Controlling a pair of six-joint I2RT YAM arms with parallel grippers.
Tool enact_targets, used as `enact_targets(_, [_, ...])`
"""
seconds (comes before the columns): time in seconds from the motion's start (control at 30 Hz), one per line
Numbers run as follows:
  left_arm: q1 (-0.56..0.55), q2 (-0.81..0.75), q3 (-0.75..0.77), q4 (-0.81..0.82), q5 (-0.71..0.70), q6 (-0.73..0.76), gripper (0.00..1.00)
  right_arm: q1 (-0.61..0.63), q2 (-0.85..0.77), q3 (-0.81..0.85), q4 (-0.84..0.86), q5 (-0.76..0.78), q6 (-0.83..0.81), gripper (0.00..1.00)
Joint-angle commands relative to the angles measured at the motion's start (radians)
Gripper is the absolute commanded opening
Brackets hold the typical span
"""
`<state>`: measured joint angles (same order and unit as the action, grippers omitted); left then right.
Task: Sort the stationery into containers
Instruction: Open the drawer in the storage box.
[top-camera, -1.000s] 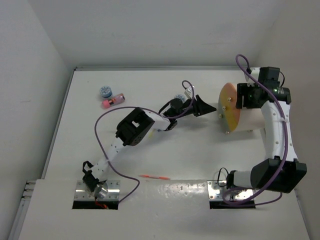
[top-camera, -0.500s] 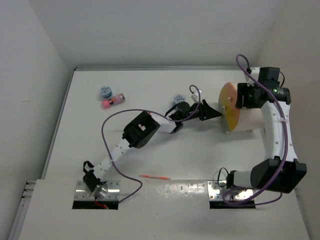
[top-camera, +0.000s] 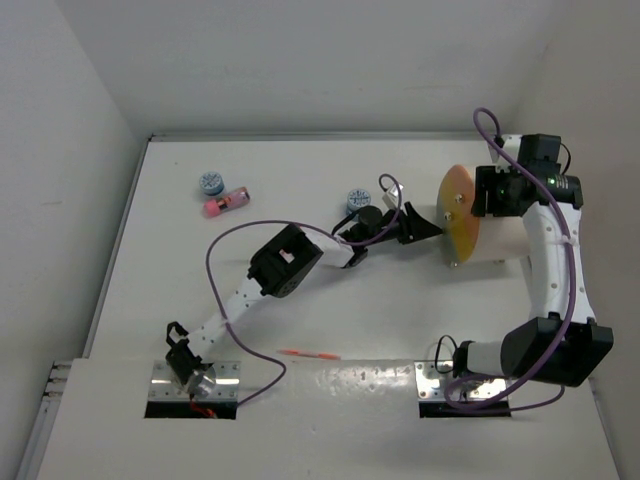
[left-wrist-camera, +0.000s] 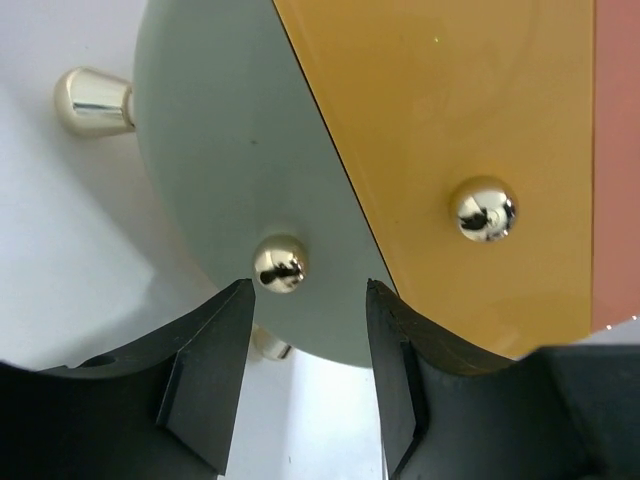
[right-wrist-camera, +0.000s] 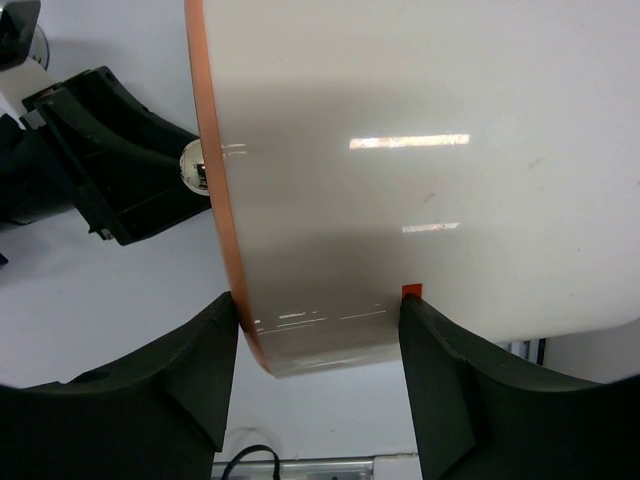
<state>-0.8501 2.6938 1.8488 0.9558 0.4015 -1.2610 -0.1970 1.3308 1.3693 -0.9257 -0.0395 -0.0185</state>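
At the right of the table (top-camera: 300, 300), seen from above, we find the cream drum container (top-camera: 503, 242) with its orange-yellow front disc (top-camera: 460, 215) facing left. The right gripper (top-camera: 492, 192) sits on its top and the left gripper (top-camera: 432, 224) reaches to just before the disc. One blue-and-white cylinder (top-camera: 355, 197) lies behind the left arm, and another (top-camera: 210, 183) lies far left beside a pink tube (top-camera: 226, 203). An orange-red pen (top-camera: 308, 354) lies near the arm bases.

In the left wrist view, we see the left gripper (left-wrist-camera: 305, 290) with its fingers apart. A small gold knob (left-wrist-camera: 280, 265) on the disc (left-wrist-camera: 220, 150) sits just beyond the gap, untouched.

In the right wrist view, the right gripper (right-wrist-camera: 318, 300) is part open at the drum (right-wrist-camera: 420, 100), one finger by the disc's rim and the other over the cream side.
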Motion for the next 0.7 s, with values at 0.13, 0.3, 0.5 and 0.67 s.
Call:
enact_targets(0.13, [-0.001, 0.029, 0.102, 0.005, -0.013, 0.005, 0.54, -0.01, 0.022, -0.013, -0.03, -0.066, 0.038, 0.6])
enact_targets(0.3, [-0.003, 0.052, 0.133, -0.008, -0.02, 0.0, 0.51, -0.012, 0.025, -0.015, -0.03, -0.077, 0.042, 0.59])
enact_targets(0.5, [-0.007, 0.063, 0.144, -0.015, -0.027, 0.003, 0.5, -0.013, 0.033, -0.009, -0.033, -0.083, 0.043, 0.59])
enact_targets(0.67, [-0.007, 0.078, 0.164, -0.025, -0.035, 0.003, 0.5, -0.012, 0.036, -0.013, -0.036, -0.088, 0.038, 0.57])
